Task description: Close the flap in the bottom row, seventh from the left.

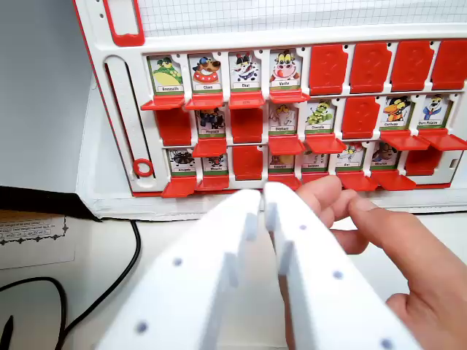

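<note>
At the bottom row of the red-and-white plastic game board, the seventh flap from the wrist view's left stands open, showing a cartoon animal card above its folded-down red tab. Eighth slot beside it shows plain red. White plastic pincer sits below the row, jaws nearly together with only a thin gap, grasping nothing. A person's hand reaches in at the wrist view's right, fingertips near the lower tabs. Black cable lies on the white counter.

White plastic claw, two broad flat fingers with notched inner edges and small dark screw holes.
</note>
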Motion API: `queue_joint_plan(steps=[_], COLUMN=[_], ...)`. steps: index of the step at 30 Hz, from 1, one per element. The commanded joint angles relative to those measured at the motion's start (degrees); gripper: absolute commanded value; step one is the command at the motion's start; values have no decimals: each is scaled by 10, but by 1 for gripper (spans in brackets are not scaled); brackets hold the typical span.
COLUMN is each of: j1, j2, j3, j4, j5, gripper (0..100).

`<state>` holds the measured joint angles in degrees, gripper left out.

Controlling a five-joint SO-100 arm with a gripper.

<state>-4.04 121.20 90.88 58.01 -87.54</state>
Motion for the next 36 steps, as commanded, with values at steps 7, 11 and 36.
queue_joint_plan(steps=[7, 11, 36], j1=[-3, -1, 71], j2=[63, 70, 106], j3=[-33, -25, 18], j4=[-2, -2, 40], j5=[8, 6, -39], gripper=[0, 0, 0])
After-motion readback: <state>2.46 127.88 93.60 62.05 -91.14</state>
